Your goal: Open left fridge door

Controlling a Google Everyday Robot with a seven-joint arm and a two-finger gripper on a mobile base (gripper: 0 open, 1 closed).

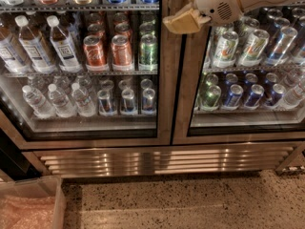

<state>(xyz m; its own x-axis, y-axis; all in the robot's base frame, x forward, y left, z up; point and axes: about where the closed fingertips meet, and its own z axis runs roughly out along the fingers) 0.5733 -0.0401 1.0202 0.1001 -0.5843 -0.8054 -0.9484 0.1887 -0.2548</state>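
The left fridge door [164, 80] is a glass pane in a brushed-steel frame and stands shut. Behind it are water bottles [57, 99], white-capped bottles and red cans [95, 51]. My gripper [183, 19], with tan fingertips on a white arm, is at the top of the view in front of the steel strip where the two doors meet. It is close to the left door's right edge. The right door [190, 89] shows green-white and blue cans and is shut too.
A steel vent grille [162, 160] runs below the doors. The floor [190, 204] is speckled stone. A clear plastic bin [31, 204] stands at the bottom left, close to the fridge base.
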